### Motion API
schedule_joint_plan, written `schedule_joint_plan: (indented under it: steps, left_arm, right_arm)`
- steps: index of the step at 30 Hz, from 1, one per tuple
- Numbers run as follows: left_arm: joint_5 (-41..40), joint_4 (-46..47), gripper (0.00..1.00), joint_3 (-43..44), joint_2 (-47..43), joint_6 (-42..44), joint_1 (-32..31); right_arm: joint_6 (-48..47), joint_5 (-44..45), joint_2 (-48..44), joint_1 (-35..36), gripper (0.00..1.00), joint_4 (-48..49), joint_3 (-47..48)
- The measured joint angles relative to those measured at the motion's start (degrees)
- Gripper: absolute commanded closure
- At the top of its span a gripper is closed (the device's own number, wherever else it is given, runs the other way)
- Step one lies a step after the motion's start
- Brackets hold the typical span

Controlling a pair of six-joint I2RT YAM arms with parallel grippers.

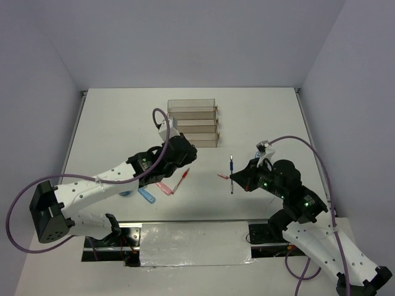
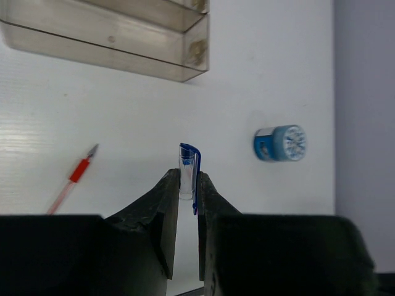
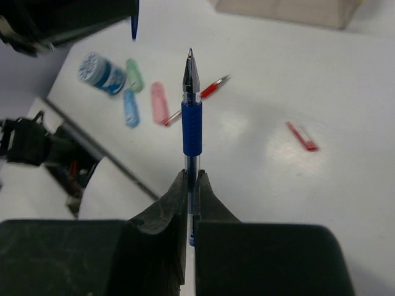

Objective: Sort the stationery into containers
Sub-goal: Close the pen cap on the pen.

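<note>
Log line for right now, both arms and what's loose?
left gripper: shut on blue pen cap | right gripper: shut on uncapped blue pen | red pen, red cap: loose on table

Smoky clear trays (image 1: 193, 123) sit at the table's 12 o'clock. At their 6 lies a red pen (image 1: 181, 181), with a pink capsule (image 1: 163, 188) and a blue capsule (image 1: 145, 195) at its 8. The right gripper (image 3: 191, 179) pinches an uncapped blue pen (image 3: 191, 123), with a red cap (image 1: 223, 177) at its 9. The left gripper (image 2: 187, 185) pinches a blue pen cap (image 2: 188, 169).
</note>
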Motion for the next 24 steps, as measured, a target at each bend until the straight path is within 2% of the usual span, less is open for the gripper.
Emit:
schedule_joint_plan:
  steps: [5, 10, 18, 24]
  left_arm:
    - [-3.04, 2.62, 1.0, 0.46, -2.47, -3.15, -3.93]
    - [-4.15, 6.16, 1.0, 0.52, -3.63, -4.26, -5.88]
    - [-4.42, 11.41, 1.0, 0.52, -5.35, -4.31, -7.61]
    - [-2.93, 14.01, 1.0, 0.26, -5.35, -4.09, -7.93]
  right_arm:
    - [6.93, -12.9, 2.14, 0.13, 1.0, 12.57, -8.87]
    - [13.0, -21.42, 4.48, 0.42, 1.0, 23.08, -12.15]
    - [15.85, -26.32, 5.95, 1.05, 1.0, 31.28, -12.59]
    - [15.54, -27.47, 8.83, 1.11, 1.0, 33.03, -12.5]
